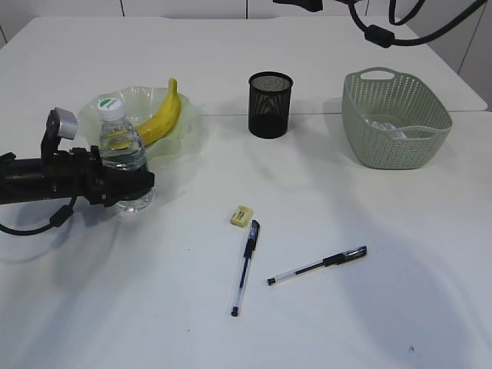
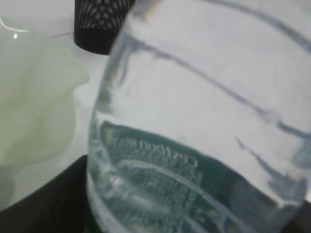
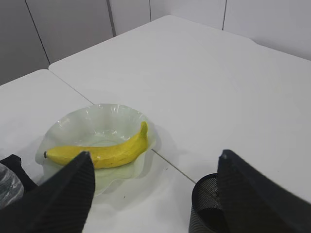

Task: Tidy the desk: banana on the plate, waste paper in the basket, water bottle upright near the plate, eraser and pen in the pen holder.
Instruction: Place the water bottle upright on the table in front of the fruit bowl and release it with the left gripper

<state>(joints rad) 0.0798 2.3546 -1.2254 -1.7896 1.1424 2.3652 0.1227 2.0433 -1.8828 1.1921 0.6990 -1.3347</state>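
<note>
The water bottle stands upright on the desk, just in front of the plate. My left gripper has a finger on either side of its lower body; whether they press it is unclear. The bottle fills the left wrist view, with one dark finger beside it. The banana lies in the plate. Waste paper sits in the basket. The eraser and two pens lie loose in front of the pen holder. My right gripper hangs open and empty.
The right wrist view looks down on the banana in the plate and on the pen holder's rim. A seam runs across the desk behind the containers. Black cables hang at the top right of the exterior view.
</note>
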